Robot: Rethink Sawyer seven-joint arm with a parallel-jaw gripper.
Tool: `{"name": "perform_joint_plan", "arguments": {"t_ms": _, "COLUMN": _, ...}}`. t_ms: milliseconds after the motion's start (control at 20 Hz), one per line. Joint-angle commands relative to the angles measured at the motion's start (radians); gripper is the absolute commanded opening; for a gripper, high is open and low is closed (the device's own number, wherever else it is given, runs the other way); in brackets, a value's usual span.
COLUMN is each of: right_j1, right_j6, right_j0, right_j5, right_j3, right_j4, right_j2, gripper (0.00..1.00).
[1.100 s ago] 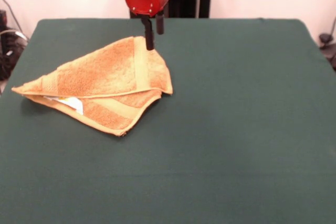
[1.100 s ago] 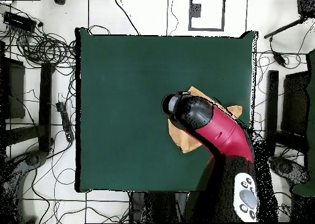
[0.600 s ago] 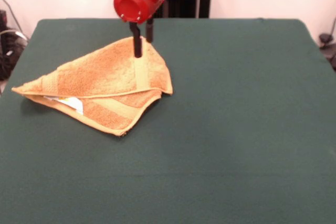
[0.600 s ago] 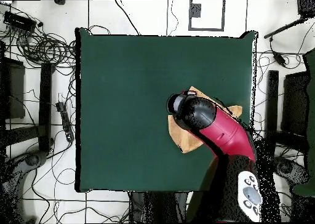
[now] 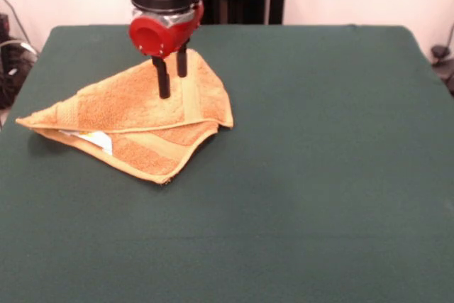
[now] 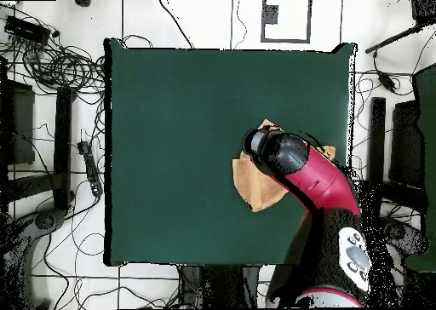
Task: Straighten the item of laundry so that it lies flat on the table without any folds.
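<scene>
Somewhat left of the middle of the green worktop (image 5: 319,175) in the front view, my fingers (image 5: 172,79) are hanging parted, gripping nothing, above the folded orange towel (image 5: 135,115) lying bunched beneath them.

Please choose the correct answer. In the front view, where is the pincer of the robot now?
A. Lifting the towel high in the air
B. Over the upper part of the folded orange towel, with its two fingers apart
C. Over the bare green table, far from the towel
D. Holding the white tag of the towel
B: the pincer stands over the upper part of the folded towel, its two dark fingers apart, and the towel lies on the table.
</scene>
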State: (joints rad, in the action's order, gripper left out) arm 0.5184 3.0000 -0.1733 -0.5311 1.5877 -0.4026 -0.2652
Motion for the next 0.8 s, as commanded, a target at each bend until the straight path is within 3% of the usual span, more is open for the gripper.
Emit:
{"name": "perform_joint_plan", "arguments": {"t_ms": 50, "right_j1": -0.140, "right_j6": 0.215, "right_j0": 0.083, "right_j5": 0.052, "right_j3": -0.056, "right_j4": -0.091, "right_j2": 0.089, "gripper": 1.00}}
{"name": "perform_joint_plan", "arguments": {"t_ms": 250, "right_j1": -0.160, "right_j6": 0.243, "right_j0": 0.103, "right_j5": 0.064, "right_j3": -0.064, "right_j4": -0.131, "right_j2": 0.078, "gripper": 1.00}}
{"name": "perform_joint_plan", "arguments": {"t_ms": 800, "right_j1": -0.176, "right_j6": 0.078, "right_j0": 0.032, "right_j5": 0.148, "right_j3": -0.019, "right_j4": -0.096, "right_j2": 0.141, "gripper": 1.00}}
